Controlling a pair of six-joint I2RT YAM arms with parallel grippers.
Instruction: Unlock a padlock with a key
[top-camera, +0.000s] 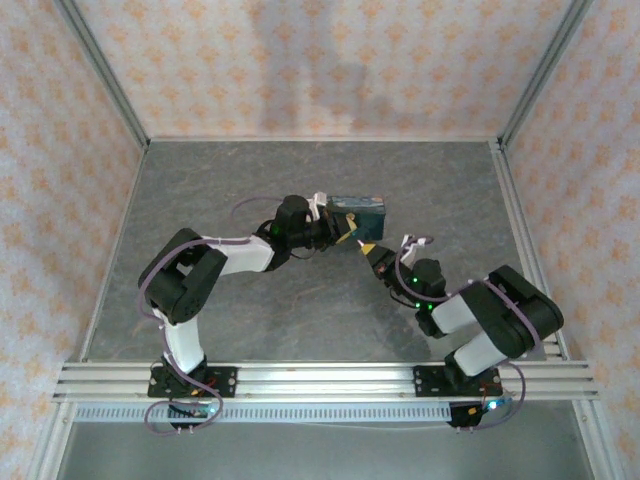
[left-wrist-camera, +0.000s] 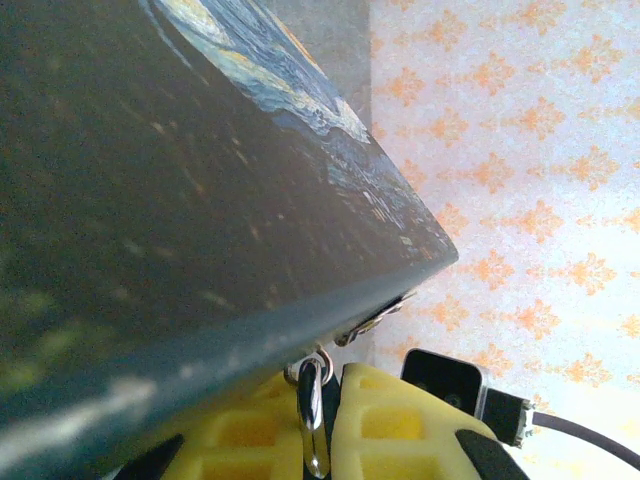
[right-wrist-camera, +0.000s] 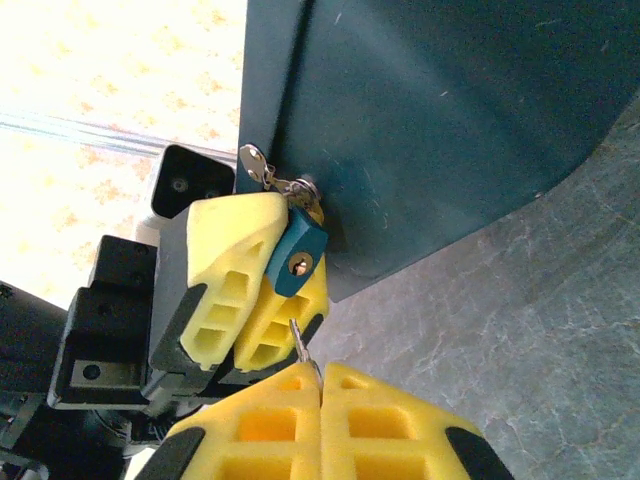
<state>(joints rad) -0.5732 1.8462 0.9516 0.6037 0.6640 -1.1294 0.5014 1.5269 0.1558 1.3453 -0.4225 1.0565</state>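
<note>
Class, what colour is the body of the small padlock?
The padlock is blue; the right wrist view shows it best.

— Overhead view?
— Evenly lit and soft; faint grey shadows fall on the back wall (top-camera: 340, 80).
— Wrist views?
— Left: tin (left-wrist-camera: 150, 220) dim, blurred close up. Right: wallpaper (right-wrist-camera: 100, 70) washed out, padlock (right-wrist-camera: 297, 250) sharp.

Padlock (right-wrist-camera: 297, 252): matt blue-grey painted metal, brassy keyhole. Key (right-wrist-camera: 300, 338) and key ring (right-wrist-camera: 254, 165): shiny bare metal. Tin box (right-wrist-camera: 430, 120): smooth dark metal, faint sheen, fine scuffs; glossy printed lid. Left end effector (right-wrist-camera: 285, 262) and right end effector (right-wrist-camera: 320, 382): matt yellow spongy-looking pads. Bench (right-wrist-camera: 520, 330): matt grey, stone-patterned.
</note>
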